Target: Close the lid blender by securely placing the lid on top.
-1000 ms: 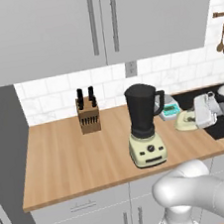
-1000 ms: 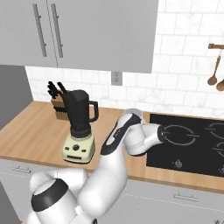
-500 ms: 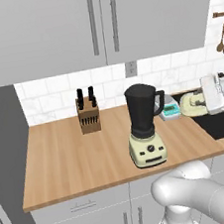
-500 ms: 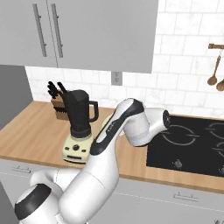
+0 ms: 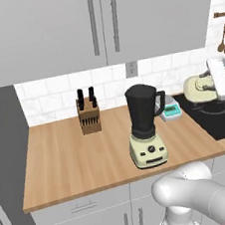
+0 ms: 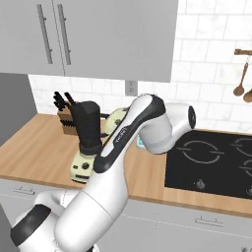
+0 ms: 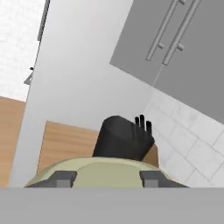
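Up above the table, off to the blender's (image 5: 146, 125) right, I've got the lid (image 5: 199, 88) pinched in the jaws, fingertips (image 7: 61, 178) on opposite sides of its knob; it looks light, stiff, probably slick plastic, so I'd say the knob grip beats the rim; jar mouth open, well apart.

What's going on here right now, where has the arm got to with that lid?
The gripper is carrying the lid in the air, up above the stovetop to the right of the blender. The blender's jar mouth is open, with nothing on it yet. In the hand view the lid sits between the fingertips, with the dark jar ahead.
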